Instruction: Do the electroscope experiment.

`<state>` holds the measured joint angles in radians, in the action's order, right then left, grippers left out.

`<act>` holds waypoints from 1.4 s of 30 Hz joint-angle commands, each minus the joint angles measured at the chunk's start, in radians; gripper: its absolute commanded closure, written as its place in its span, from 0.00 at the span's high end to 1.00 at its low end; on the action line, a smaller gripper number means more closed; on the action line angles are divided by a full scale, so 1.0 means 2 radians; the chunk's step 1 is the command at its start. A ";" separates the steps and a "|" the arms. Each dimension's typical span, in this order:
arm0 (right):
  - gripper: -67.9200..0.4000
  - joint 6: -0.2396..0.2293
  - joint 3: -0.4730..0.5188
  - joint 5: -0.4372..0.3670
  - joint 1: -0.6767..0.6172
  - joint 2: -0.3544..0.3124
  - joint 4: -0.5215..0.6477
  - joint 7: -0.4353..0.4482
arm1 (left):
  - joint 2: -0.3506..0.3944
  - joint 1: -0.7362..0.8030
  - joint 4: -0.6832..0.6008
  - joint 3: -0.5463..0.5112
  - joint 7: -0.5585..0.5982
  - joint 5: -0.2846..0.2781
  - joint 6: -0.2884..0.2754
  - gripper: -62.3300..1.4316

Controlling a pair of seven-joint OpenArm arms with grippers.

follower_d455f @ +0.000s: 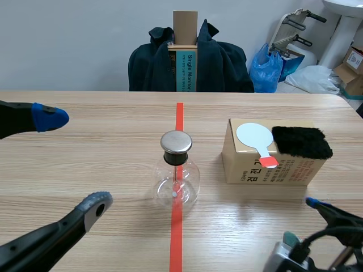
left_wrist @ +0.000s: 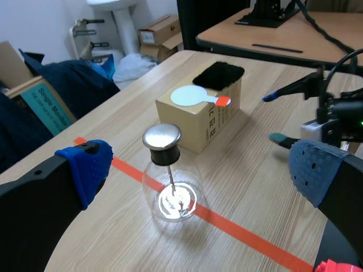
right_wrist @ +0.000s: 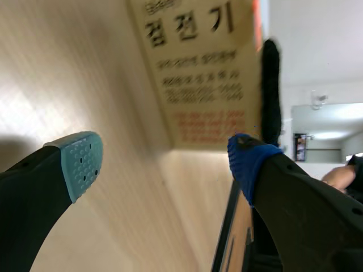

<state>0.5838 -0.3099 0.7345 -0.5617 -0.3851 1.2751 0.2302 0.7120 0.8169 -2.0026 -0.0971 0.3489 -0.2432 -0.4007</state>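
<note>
The electroscope, a clear glass flask [follower_d455f: 177, 180] with a metal cap [follower_d455f: 176, 143], stands on the tape line at the table's middle. To its right is a cardboard box [follower_d455f: 266, 167] carrying a white round paddle [follower_d455f: 253, 136] with an orange handle and a black fur pad [follower_d455f: 302, 141]. My left gripper [follower_d455f: 74, 161] is open, left of the flask and apart from it; in the left wrist view the flask [left_wrist: 170, 192] stands ahead between its fingers [left_wrist: 85, 167]. My right gripper [follower_d455f: 303, 221] is open, low by the front edge, facing the box side [right_wrist: 193, 73].
An orange-red tape line [follower_d455f: 177, 232] runs down the table's middle. Behind the far edge stands a chair draped with a dark jacket [follower_d455f: 221, 65], with a blue bag [follower_d455f: 266, 68] and cartons to its right. Bare wood lies left of the flask.
</note>
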 commanded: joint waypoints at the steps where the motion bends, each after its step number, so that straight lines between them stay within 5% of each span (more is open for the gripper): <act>1: 0.76 0.007 0.001 -0.045 -0.022 -0.027 0.040 0.000 | -0.006 -0.002 -0.001 0.001 0.009 -0.004 -0.001 1.00; 5: 0.99 0.003 0.001 -0.169 -0.072 -0.080 0.127 0.000 | -0.010 -0.002 -0.001 0.001 0.009 -0.004 0.005 1.00; 12: 1.00 -0.019 0.028 -0.306 -0.116 -0.158 0.295 -0.014 | -0.010 -0.002 -0.001 0.001 0.009 -0.004 0.007 1.00; 18: 1.00 -0.060 0.070 -0.427 -0.115 -0.165 0.399 -0.045 | -0.010 -0.002 -0.001 0.001 0.003 -0.004 0.009 1.00; 24: 1.00 -0.064 0.104 -0.579 -0.113 -0.165 0.447 -0.040 | -0.010 -0.002 -0.001 0.001 -0.001 -0.004 0.009 1.00; 33: 1.00 -0.186 0.142 -0.605 -0.076 -0.165 0.448 -0.038 | -0.010 -0.002 -0.001 0.001 -0.005 -0.004 0.009 1.00; 42: 1.00 -0.197 0.142 -0.557 -0.076 -0.165 0.443 -0.039 | -0.010 -0.002 -0.001 0.001 -0.006 0.000 0.008 1.00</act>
<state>0.1829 -0.0273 -0.3813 -0.7208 -0.7139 2.1574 0.1398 0.6987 0.8169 -2.0006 -0.0971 0.3225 -0.2337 -0.3859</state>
